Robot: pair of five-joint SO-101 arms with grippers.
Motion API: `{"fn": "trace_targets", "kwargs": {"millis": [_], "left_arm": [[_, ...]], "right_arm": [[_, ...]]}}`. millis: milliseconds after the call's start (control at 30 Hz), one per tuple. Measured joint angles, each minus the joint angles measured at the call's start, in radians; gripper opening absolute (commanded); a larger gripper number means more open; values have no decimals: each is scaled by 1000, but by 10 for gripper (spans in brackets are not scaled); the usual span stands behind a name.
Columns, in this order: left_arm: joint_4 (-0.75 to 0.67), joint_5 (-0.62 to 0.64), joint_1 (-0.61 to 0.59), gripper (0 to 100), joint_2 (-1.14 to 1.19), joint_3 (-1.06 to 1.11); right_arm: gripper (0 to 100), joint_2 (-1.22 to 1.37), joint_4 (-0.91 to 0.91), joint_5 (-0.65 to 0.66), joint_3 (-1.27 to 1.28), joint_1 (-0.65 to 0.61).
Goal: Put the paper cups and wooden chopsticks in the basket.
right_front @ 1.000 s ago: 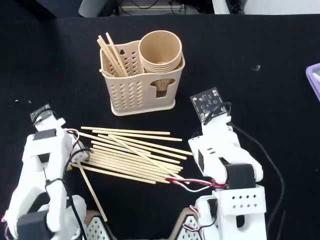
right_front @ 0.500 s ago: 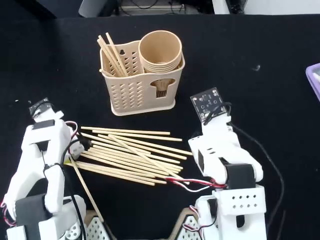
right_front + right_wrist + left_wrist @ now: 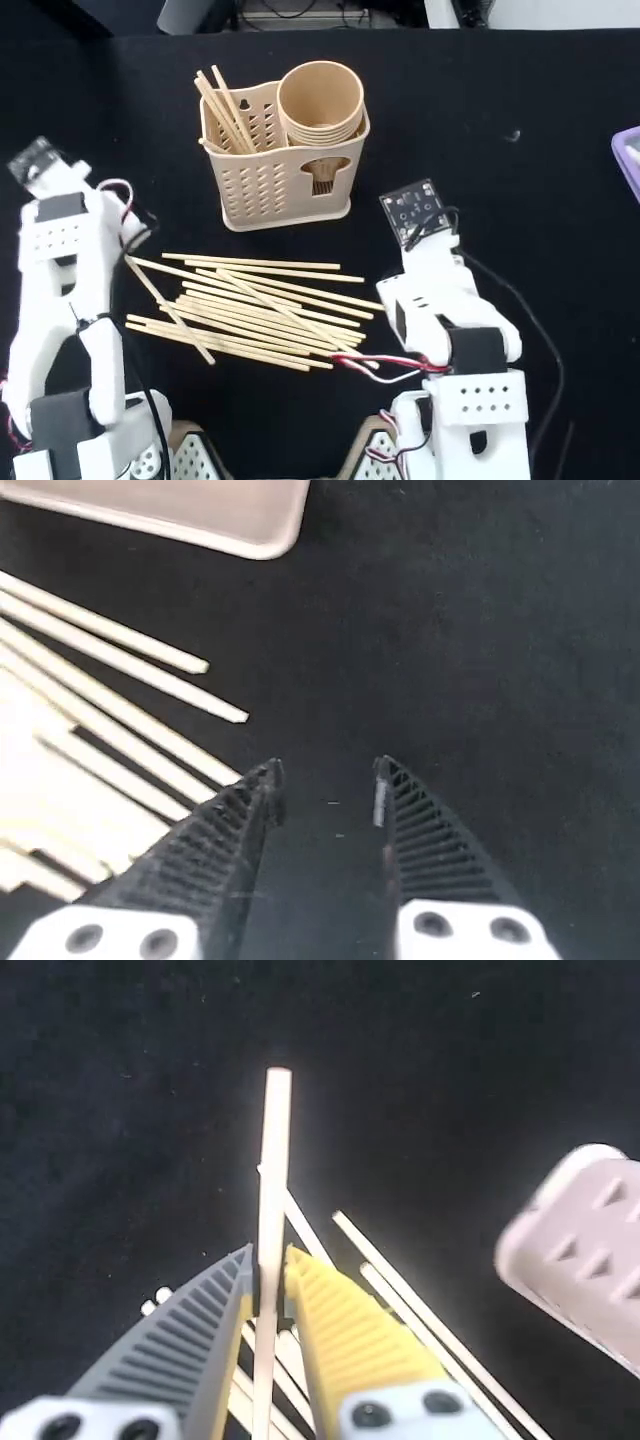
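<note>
A pale wooden chopstick (image 3: 274,1140) is pinched by the left gripper (image 3: 268,1265), high view's left; the right gripper (image 3: 328,770) is spread, empty.

White arms (image 3: 455,330), red-black cables (image 3: 395,368); left hand (image 3: 268,1252) grey-yellow, right hand (image 3: 327,765) black.

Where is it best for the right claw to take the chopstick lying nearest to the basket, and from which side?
Take the chopstick near its end on the right arm's side, where it lies clear of the pile. Come from above with the open right claw, jaws across its length: it lies flat and thin, so a sideways approach would probably just push it.
</note>
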Motion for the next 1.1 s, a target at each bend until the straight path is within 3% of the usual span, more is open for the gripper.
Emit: {"fn": "trace_targets", "kwargs": {"millis": [233, 367, 500, 633, 833, 1000, 1100], "left_arm": [[213, -46, -74, 30, -31, -267], [229, -118, -137, 30, -150, -405], [183, -141, -115, 30, -295, -517], [41, -146, -37, 29, -416, -568], [-308, -150, 155, 29, -500, -569], [-623, -152, 252, 29, -500, -422], [-727, -150, 290, 29, -463, -319]], "right_arm": [[149, 0, -157, -2, 152, 157], [151, 0, -287, -64, 273, 198], [152, 0, -373, -133, 319, 199], [149, 0, -402, -144, 361, 199], [149, 0, -491, -147, 434, 199], [149, 0, -505, -147, 439, 199], [149, 0, -505, -147, 440, 199]]}}
